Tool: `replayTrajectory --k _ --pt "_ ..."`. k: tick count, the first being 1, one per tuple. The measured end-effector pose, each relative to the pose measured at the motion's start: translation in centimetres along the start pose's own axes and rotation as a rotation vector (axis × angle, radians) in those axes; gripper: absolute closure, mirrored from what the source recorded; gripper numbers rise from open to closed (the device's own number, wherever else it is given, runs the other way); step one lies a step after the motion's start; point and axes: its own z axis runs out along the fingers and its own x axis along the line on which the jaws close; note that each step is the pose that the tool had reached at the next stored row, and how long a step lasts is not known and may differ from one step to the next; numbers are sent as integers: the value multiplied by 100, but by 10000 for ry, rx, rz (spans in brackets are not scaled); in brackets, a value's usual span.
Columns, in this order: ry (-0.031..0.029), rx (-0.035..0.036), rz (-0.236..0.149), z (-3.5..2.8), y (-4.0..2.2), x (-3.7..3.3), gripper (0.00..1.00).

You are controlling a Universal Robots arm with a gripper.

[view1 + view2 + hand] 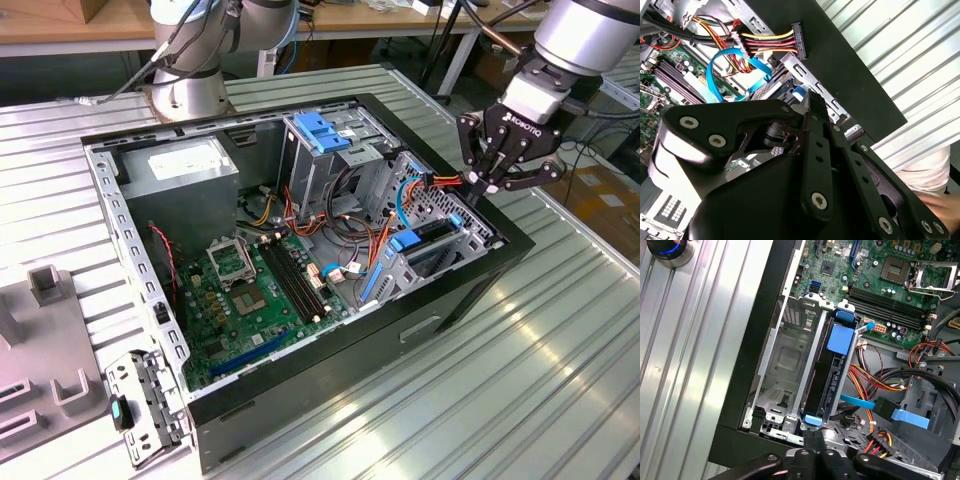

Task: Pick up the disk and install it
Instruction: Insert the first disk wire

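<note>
The disk stands on edge in the drive bay at the case's corner, with blue carrier rails and a blue tab on top. In the exterior view the disk sits in the bay at the case's right side. My gripper hovers just above that bay, over the case's far right wall, fingers pressed together and holding nothing. The shut fingertips sit right at the disk's near end, beside its blue clip. In the second wrist view the gripper points down at the disk's blue rail.
An empty bay slot lies beside the disk. Bundled power and blue data cables hang close to the bay. Further in are the motherboard, an upright metal cage with a blue top and a grey power-supply box. A second arm's base stands behind.
</note>
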Motion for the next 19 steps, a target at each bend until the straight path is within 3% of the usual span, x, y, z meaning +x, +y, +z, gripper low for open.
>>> replayTrajectory --k 19 --pt "2 0 -56 -25 -25 6 89"
